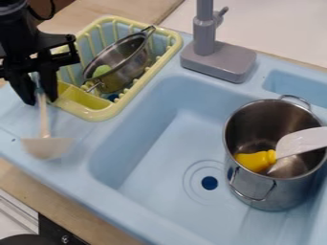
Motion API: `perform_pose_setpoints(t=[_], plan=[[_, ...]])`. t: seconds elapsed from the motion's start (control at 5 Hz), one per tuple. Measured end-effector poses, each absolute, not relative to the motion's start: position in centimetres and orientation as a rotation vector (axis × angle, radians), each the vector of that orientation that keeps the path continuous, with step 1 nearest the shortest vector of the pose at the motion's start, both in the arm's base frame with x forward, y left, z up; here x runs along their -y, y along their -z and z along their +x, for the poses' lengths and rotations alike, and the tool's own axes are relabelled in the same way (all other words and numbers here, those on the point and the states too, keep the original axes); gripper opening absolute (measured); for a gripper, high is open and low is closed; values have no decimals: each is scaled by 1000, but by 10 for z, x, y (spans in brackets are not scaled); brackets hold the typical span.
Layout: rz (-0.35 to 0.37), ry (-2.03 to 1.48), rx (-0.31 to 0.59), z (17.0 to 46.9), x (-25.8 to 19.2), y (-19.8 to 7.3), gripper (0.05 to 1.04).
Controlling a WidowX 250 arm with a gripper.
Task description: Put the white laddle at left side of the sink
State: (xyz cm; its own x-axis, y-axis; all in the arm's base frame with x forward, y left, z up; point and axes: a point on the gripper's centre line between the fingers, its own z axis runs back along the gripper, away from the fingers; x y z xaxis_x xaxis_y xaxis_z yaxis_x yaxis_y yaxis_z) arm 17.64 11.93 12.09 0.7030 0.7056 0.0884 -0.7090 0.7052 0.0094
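At the upper left hangs my black gripper [39, 95], beside the yellow-green rack, shut on the handle of the white ladle [48, 147]. The ladle points down from the fingers, its bowl lowest, over the sink unit's left ledge. Whether the bowl touches the ledge I cannot tell. The light blue sink [163, 129] has its basin to the right of the ladle.
A yellow-green dish rack [102, 115] with a metal strainer [121, 55] stands behind the ledge. The grey faucet [220, 60] rises at the back. In the basin's right part, a steel pot [271, 191] holds a yellow-and-white utensil [300, 142].
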Motion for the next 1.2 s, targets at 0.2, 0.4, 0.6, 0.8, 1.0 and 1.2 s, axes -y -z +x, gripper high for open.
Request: perform_pose_setpoints(t=[0.2,0.4,0.6,0.8,1.0,1.2], plan=[[46,-730,79,182,-118,-131,237],[88,-627,63,185,-113,-137,237],[95,-494,57,187,-98,-144,236],[124,-322,115,191,-73,-158,236],[117,-193,145,198,-49,-161,236],[70,-102,180,212,-22,-157,236]])
